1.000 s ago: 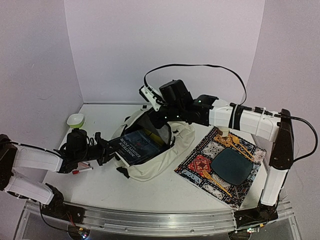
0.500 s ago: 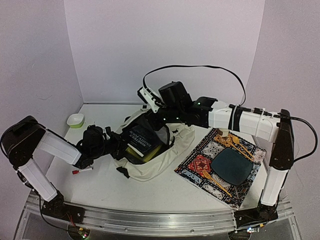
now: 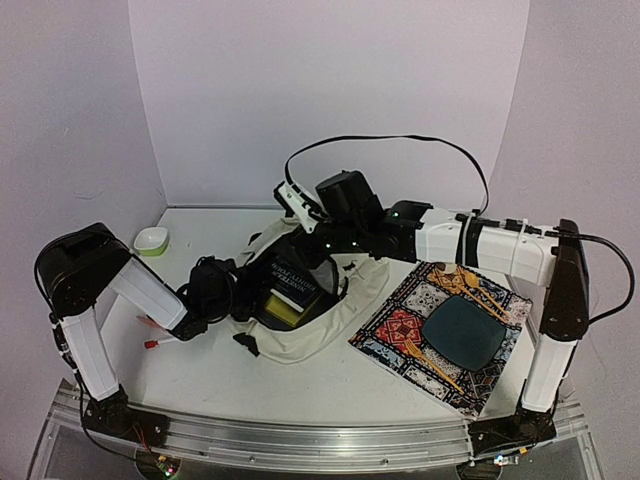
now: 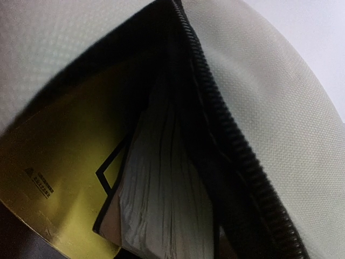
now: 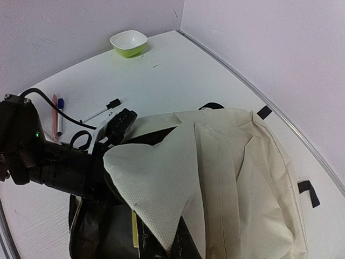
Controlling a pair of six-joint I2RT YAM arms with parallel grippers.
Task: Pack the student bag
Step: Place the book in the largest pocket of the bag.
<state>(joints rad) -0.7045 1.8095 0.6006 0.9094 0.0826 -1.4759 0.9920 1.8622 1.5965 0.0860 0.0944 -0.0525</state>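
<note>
The cream student bag (image 3: pixel 335 310) lies mid-table with its mouth facing left. My right gripper (image 3: pixel 320 255) reaches over it and holds the top flap (image 5: pixel 161 178) lifted in a tent; its fingertips are hidden under the fabric. A dark book (image 3: pixel 296 275) and a yellow book (image 3: pixel 283 310) sit in the opening. My left gripper (image 3: pixel 243 295) is pushed into the mouth. Its wrist view shows only the yellow cover (image 4: pixel 64 172), page edges (image 4: pixel 161 205), the black zipper (image 4: pixel 237 156) and cream fabric (image 4: pixel 280 97); its fingers do not show.
A green-and-white bowl (image 3: pixel 151 240) stands at the far left, also in the right wrist view (image 5: pixel 129 42). Pens (image 5: pixel 56 116) and a marker (image 5: pixel 99 111) lie left of the bag. A patterned placemat (image 3: pixel 395 335) with a dark plate (image 3: pixel 463 335) and wooden cutlery (image 3: pixel 475 287) lies right.
</note>
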